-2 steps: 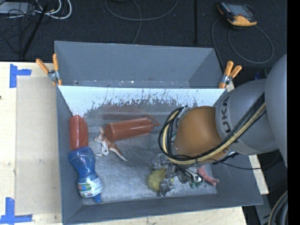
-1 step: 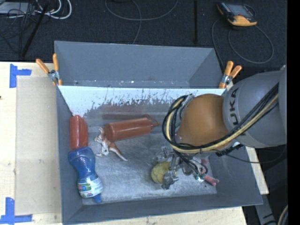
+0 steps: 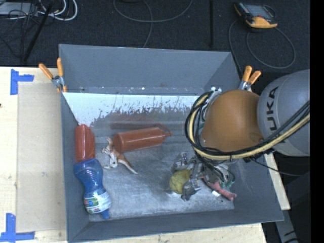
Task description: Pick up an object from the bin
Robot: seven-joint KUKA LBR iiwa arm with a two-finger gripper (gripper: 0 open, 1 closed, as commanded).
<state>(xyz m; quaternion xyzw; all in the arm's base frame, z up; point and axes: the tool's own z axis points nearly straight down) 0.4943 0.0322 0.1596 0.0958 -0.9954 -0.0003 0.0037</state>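
Note:
My gripper [image 3: 194,180] is low in the bin's front right part, under the arm's orange cover. A small yellow-green roundish thing [image 3: 177,182] lies right against its left side. A pink-red and green thing [image 3: 223,190] lies just to its right on the bin floor. Whether either one is held I cannot tell.
A red-brown bottle [image 3: 137,138] lies on its side in the middle. A tan toy animal [image 3: 116,159] is beside it. At the left wall lie a red cylinder [image 3: 84,142] and a blue bottle [image 3: 93,187]. The arm and its cables cover the bin's right side.

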